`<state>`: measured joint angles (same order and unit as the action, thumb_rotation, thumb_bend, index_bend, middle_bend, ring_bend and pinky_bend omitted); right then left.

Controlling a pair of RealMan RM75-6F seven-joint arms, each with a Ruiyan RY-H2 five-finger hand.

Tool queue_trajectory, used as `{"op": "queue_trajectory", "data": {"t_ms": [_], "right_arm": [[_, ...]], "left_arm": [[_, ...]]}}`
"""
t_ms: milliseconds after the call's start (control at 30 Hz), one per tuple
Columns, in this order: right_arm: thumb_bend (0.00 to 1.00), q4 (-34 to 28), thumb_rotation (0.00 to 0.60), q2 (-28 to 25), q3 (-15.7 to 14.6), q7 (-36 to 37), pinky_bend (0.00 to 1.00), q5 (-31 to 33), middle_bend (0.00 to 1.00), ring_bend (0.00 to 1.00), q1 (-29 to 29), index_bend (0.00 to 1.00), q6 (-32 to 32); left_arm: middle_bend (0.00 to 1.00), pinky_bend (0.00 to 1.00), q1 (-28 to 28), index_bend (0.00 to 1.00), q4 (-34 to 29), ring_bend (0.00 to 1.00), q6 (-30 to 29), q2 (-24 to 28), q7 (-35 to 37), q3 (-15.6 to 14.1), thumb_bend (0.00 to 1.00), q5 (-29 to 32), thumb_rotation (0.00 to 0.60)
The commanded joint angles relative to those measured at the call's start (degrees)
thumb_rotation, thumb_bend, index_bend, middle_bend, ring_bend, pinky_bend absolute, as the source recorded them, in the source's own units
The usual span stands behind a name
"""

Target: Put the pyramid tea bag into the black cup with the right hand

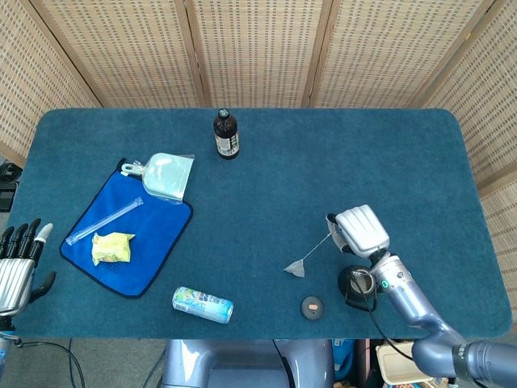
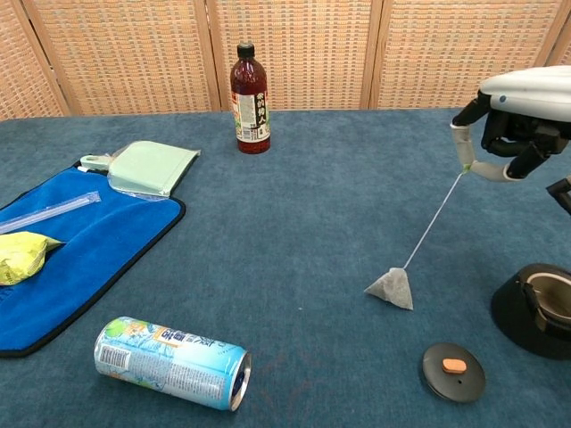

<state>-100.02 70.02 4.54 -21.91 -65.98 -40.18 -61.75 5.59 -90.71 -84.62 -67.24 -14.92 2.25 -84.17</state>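
The grey pyramid tea bag (image 2: 391,289) (image 1: 295,268) trails on its white string, still on the blue table. My right hand (image 2: 513,122) (image 1: 360,230) pinches the string's top end, up and to the right of the bag. The black cup (image 2: 538,308) (image 1: 356,281) stands open at the front right, below the hand; the arm partly covers it in the head view. Its round black lid (image 2: 454,370) (image 1: 312,306) lies flat on the table to the left of it. My left hand (image 1: 18,263) rests at the far left edge, fingers spread and holding nothing.
A tipped drink can (image 2: 173,362) lies near the front edge. On the left, a blue cloth (image 2: 71,250) carries a yellow packet (image 2: 18,253), a clear tube (image 2: 49,213) and a pale green dustpan (image 2: 152,168). A dark bottle (image 2: 251,87) stands at the back.
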Motion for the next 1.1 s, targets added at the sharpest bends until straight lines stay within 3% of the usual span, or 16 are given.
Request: {"op": "queue_trajectory", "data": {"t_ms": [33, 300, 700, 1100], "right_arm": [[0.61, -0.9, 0.6, -1.7, -0.2, 2.2, 1.0, -1.7, 1.0, 1.0, 0.9, 0.64, 0.0], [0.61, -1.0, 0.6, -5.1, -0.7, 11.8, 1.0, -10.0, 1.0, 1.0, 2.9, 0.65, -0.5], [0.62, 4.2, 0.6, -7.9, -2.3, 29.3, 1.0, -24.2, 1.0, 1.0, 4.7, 0.67, -4.5], [0.63, 4.9, 0.6, -10.8, -3.1, 33.7, 1.0, -27.2, 1.0, 1.0, 8.0, 0.68, -8.5]], "left_arm": [[0.0, 0.0, 0.0, 0.0, -0.1, 0.0, 0.1, 0.0, -0.1, 0.0, 0.35, 0.0, 0.6], [0.0, 0.0, 0.1, 0.0, -0.4, 0.0, 0.2, 0.0, -0.4, -0.1, 0.35, 0.1, 0.6], [0.0, 0.0, -0.3, 0.0, -0.8, 0.0, -0.1, 0.2, -0.8, -0.3, 0.35, 0.1, 0.6], [0.0, 0.0, -0.6, 0.0, -1.1, 0.0, -0.6, 0.4, -0.8, -0.5, 0.35, -0.3, 0.6]]}}
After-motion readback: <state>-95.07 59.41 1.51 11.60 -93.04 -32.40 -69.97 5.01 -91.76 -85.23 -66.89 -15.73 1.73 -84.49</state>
